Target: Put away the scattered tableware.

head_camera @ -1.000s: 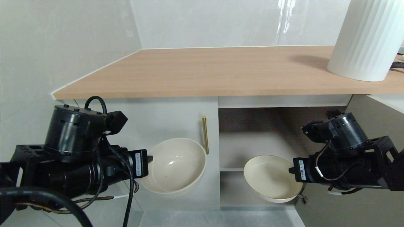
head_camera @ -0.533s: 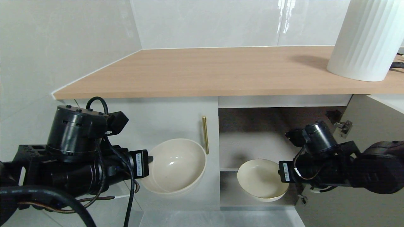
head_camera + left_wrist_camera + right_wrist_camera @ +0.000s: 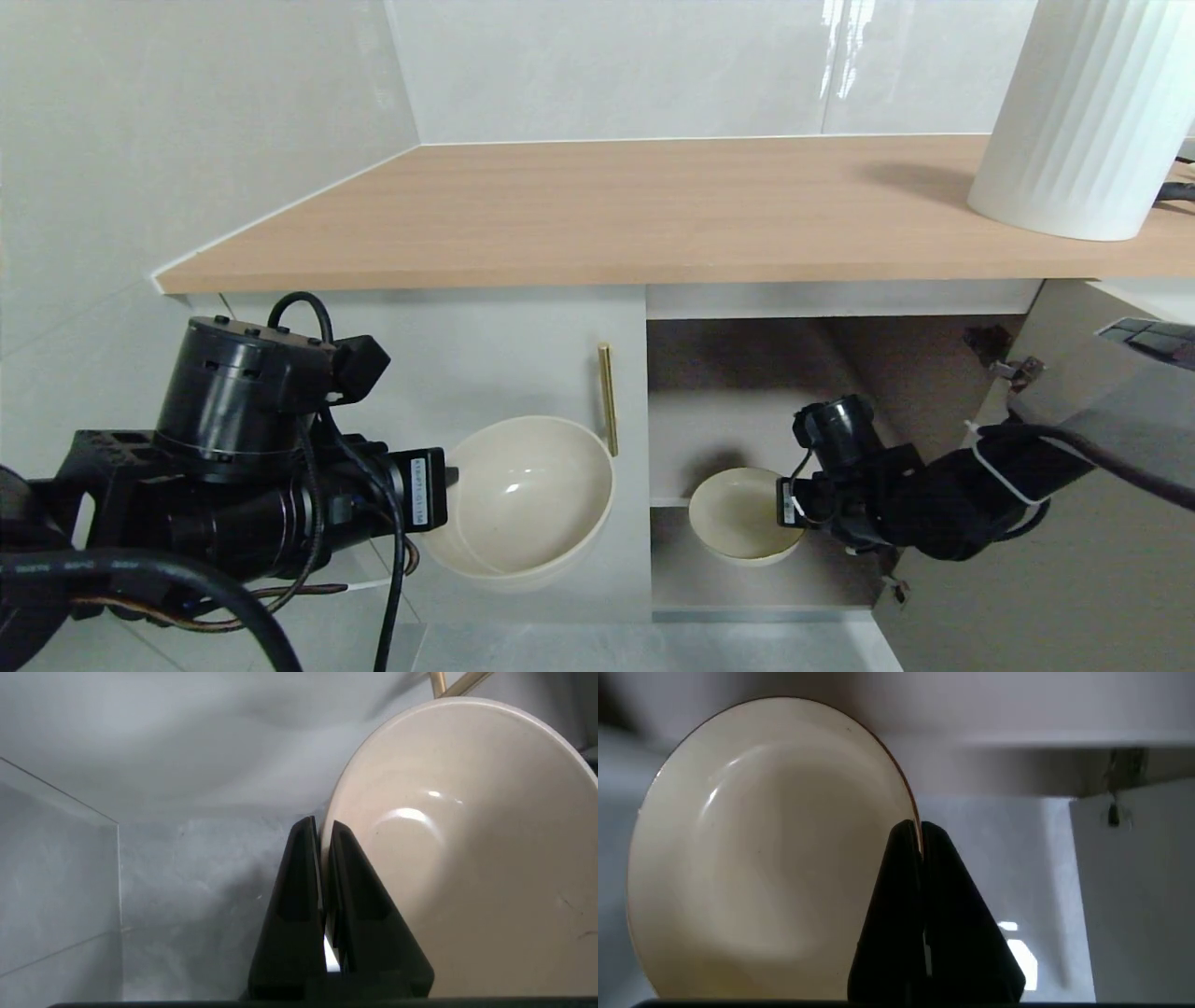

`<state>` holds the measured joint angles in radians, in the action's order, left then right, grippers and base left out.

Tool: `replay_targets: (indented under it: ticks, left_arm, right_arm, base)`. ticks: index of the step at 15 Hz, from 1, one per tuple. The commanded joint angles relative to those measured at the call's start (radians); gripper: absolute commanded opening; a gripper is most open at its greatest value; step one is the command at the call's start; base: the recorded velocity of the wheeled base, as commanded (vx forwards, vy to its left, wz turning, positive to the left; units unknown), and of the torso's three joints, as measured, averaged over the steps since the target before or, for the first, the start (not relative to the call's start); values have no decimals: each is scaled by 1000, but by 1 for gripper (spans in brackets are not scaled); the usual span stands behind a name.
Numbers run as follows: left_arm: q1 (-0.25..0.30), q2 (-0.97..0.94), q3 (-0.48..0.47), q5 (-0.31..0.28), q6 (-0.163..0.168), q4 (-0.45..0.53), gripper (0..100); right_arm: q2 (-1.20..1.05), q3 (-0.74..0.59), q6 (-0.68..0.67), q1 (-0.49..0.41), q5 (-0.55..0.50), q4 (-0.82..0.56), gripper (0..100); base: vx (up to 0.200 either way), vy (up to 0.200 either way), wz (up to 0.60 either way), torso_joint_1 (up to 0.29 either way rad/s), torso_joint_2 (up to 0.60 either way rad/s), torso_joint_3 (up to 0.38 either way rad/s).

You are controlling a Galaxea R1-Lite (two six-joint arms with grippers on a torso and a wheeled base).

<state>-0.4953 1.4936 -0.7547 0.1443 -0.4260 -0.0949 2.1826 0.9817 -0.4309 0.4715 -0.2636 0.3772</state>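
**Tableware held by the rim at an open cabinet**

At seven o'clock, the left gripper has its jaws clamped on the thin rim of a deep, glossy cream bowl. The bowl is tilted in front of the closed door with a slim brass handle. At five o'clock, the right gripper clamps the rim of a shallower, smooth cream dish inside the cabinet, probably to shelve it.

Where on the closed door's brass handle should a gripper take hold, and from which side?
Probably mid-bar on the brass handle, coming straight from the front, fingers closing from its two sides. It is a slim upright bar on the closed door; its lower end sits by the bowl.
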Motion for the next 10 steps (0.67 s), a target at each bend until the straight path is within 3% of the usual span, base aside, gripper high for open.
replay_targets:
  ticks: [1, 4, 7, 10]
  left_arm:
    - [-2, 7, 0, 1, 0, 0, 0]
    - [-2, 4, 0, 1, 0, 0, 0]
    - [-2, 2, 0, 3, 0, 0, 0]
    - [-2, 4, 0, 3, 1, 0, 0]
  right_arm:
    - [132, 84, -2, -27, -42, 6, 0]
    - [181, 193, -16, -47, -55, -20, 0]
    - [206, 362, -31, -88, -57, -141, 0]
    - [255, 416, -57, -119, -106, -166, 0]
  base:
    - [0, 0, 0, 0, 0, 0]
    - [0, 0, 0, 0, 0, 0]
    - [0, 0, 0, 0, 0, 0]
    - [0, 0, 0, 0, 0, 0]
